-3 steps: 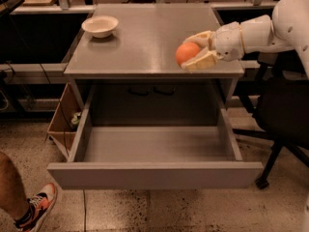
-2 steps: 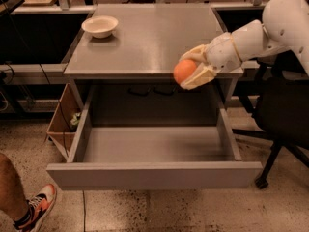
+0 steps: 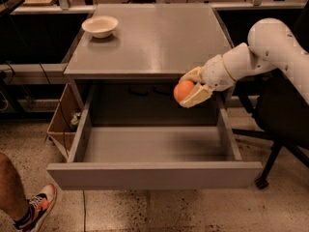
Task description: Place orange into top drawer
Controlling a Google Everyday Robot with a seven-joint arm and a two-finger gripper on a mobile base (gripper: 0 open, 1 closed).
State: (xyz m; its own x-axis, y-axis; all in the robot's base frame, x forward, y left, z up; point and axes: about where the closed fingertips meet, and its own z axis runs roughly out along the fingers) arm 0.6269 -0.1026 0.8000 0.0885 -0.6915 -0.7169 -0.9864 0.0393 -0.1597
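Snugly — jaws around orange [image 3: 183, 90] over drawer [image 3: 154, 176]

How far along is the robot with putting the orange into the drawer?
Done: the drawer stands pulled open, and the orange is off the table. In hand: the gripper holds the orange in the air above the drawer's rear part. Left: lower it inside and release.

You have:
- 1 tabletop [image 3: 154, 37]: grey metal, dull sheen.
- 1 top drawer [image 3: 154, 174]: matt grey metal, plain front.
- 1 orange [image 3: 182, 89]: smooth, faintly glossy, clasped in your gripper [image 3: 185, 92], smooth matt cream plastic by its look, just off the tabletop's front right corner.
- 1 bowl [image 3: 100, 26]: glazed cream, back left corner.
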